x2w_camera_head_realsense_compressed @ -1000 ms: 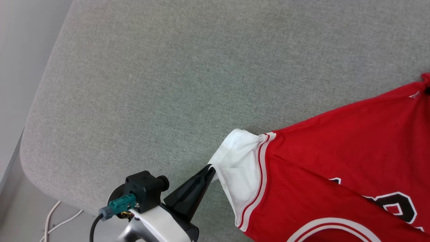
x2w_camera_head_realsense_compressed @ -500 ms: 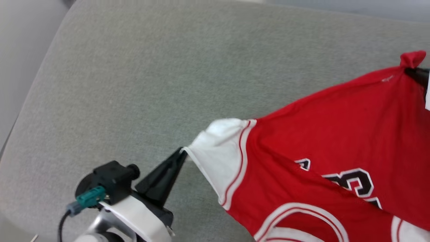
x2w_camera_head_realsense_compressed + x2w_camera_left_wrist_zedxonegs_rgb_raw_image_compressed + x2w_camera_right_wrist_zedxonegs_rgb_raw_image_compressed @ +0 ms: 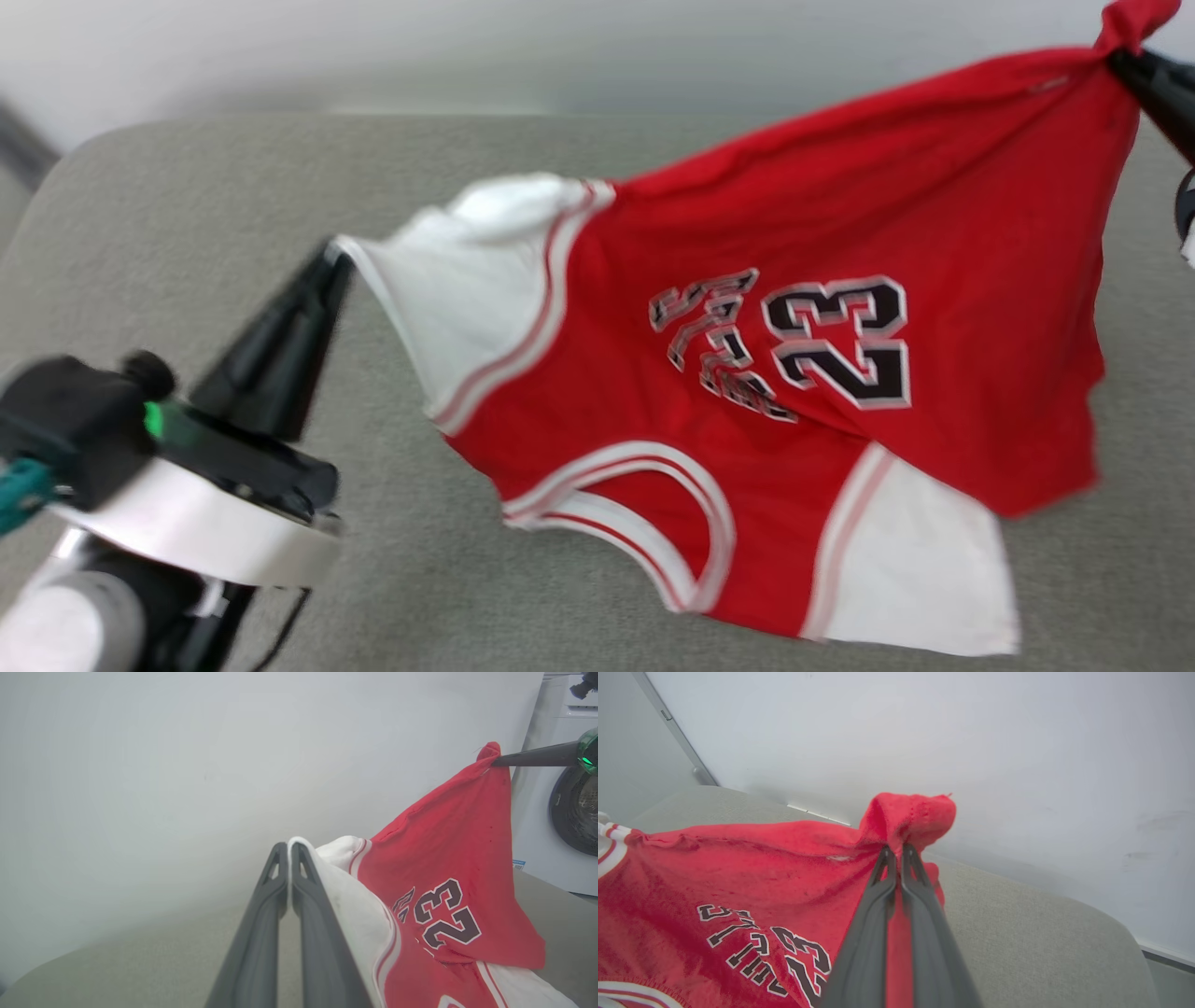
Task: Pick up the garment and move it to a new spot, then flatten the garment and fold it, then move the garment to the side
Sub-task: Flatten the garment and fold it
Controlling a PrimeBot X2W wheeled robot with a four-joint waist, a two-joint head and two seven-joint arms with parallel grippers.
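The head view is blurred, the right gripper (image 3: 1123, 61) is cut off at its right edge, and the lettering beside the "23" is crumpled, hard to read. A grey fabric surface (image 3: 187, 215) is backed by a white wall (image 3: 163, 765), with a washing machine (image 3: 567, 812) to one side. The garment (image 3: 747, 336), red with white sleeves and striped trim, is held spread above the surface, a white sleeve edge pinched by the left gripper (image 3: 331, 254) and a bunched red corner by the right.

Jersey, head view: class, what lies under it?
The grey cushioned surface extends beneath the jersey; the stretch directly under the cloth is covered, so anything there cannot be seen.
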